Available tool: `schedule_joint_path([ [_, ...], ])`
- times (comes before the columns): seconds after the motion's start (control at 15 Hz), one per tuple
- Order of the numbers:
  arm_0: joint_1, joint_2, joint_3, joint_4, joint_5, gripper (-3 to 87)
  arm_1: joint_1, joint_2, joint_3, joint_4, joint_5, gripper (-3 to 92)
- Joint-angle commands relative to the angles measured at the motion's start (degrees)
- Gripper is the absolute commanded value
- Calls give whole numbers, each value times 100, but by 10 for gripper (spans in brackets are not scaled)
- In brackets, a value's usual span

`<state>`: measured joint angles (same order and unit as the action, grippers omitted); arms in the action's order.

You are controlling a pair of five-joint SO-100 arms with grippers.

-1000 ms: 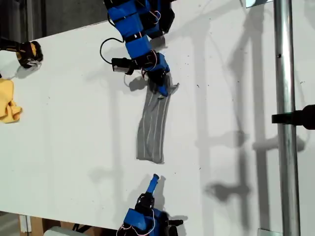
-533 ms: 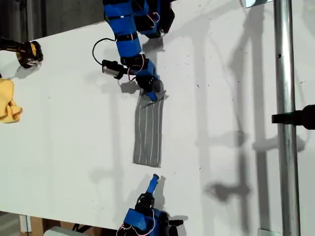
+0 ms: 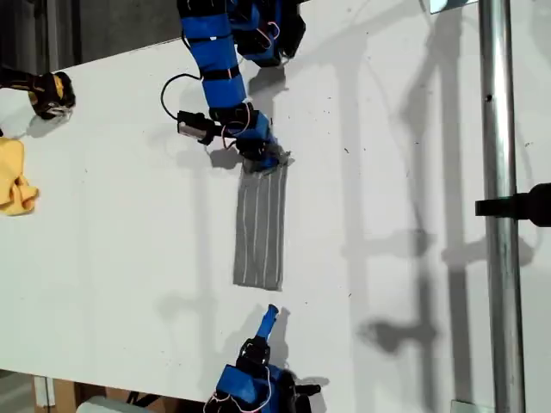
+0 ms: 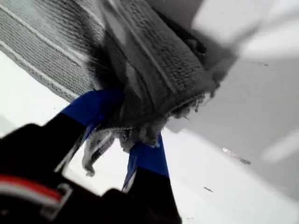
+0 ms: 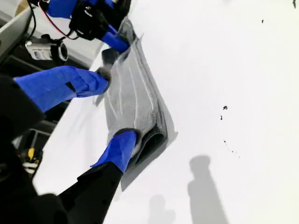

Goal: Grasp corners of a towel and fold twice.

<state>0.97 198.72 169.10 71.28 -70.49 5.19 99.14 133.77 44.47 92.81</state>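
Exterior view: grey rectangular cloth with thin white stripes, the towel [image 3: 260,228], already doubled into a narrow strip on the white table [image 3: 387,215], near the middle of the picture. Long axis close to vertical in that view, running straight from one blue arm to the other. Far end bunched in my first gripper [image 3: 263,157], at the upper end of the strip. First wrist view confirms it: blue jaws of my first gripper [image 4: 126,133] closed down on a wad of layered, frayed cloth, no gap visible between jaw and fabric. Lower end of the strip free and flat, its two near corners [image 3: 234,280] square on the table. My second gripper [image 3: 270,311] just beyond that free end in the exterior view, in line with the strip, apart from it by a small gap. Second wrist view: jaws of my second gripper [image 5: 114,112] spread wide, holding nothing, framing the rolled near edge of the towel [image 5: 135,102]; cannot tell whether the lower finger touches the cloth. Judgement: one fold done, second fold pending. Next move likely a short advance along the strip's axis to take the near end, my second gripper being by far the nearer. Risk: pushing the edge and rucking it instead of pinching it.
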Motion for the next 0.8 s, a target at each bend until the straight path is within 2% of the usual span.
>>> schedule_joint_path([
  [0.0,62,44,-53,9,9,186,-149,369,-176,492,88,0],
  [0.2,35,44,-53,9,35,186,-378,2452,563,1775,545,-1],
  [0.4,0,44,-62,9,70,186,-756,5599,1512,3753,1433,-1],
  [0.6,0,44,-97,9,62,186,-1257,6038,1740,3753,2188,-1],
  [0.73,26,44,-70,18,53,185,-976,6240,1714,2813,1380,-1],
])
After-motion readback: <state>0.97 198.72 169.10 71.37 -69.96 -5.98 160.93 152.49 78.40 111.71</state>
